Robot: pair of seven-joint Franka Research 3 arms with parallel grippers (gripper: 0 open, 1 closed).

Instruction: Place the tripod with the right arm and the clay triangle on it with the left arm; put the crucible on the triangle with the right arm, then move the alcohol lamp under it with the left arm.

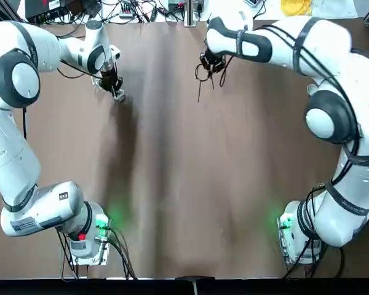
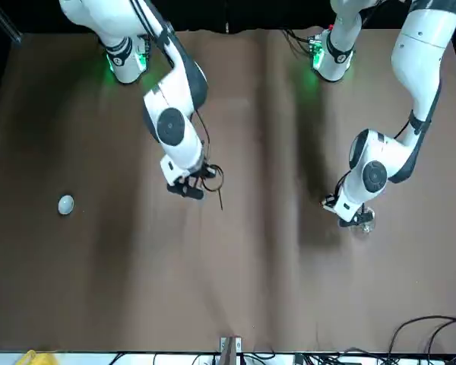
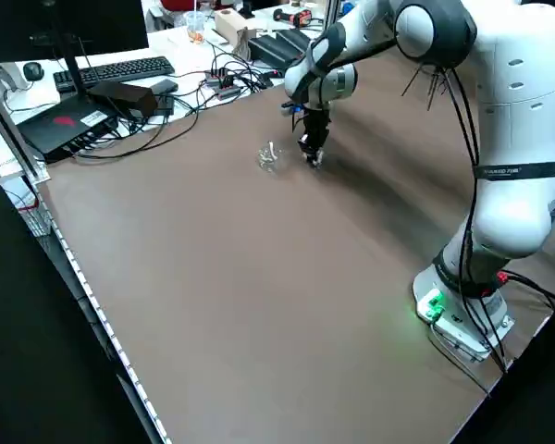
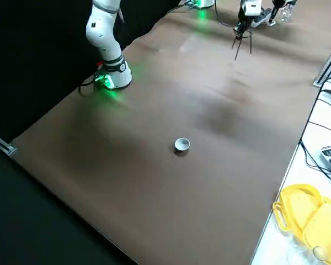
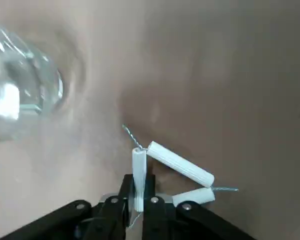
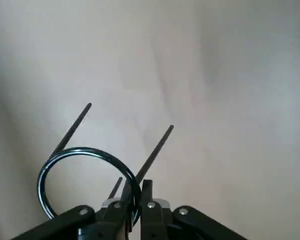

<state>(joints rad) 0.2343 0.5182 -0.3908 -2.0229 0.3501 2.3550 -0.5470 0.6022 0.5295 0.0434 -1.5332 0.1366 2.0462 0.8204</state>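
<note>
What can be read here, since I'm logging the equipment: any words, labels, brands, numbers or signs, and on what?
No text is legible.
Left arm: lettering on its dark band, too small to read.
Black box: white label, too small to read.

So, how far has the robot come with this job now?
Nothing is placed yet. In hand: the right fingers grip the tripod by its ring, and the left fingers hold the clay triangle. Left: setting both down, then the crucible on top and the alcohol lamp underneath; both stand apart on the table.
</note>
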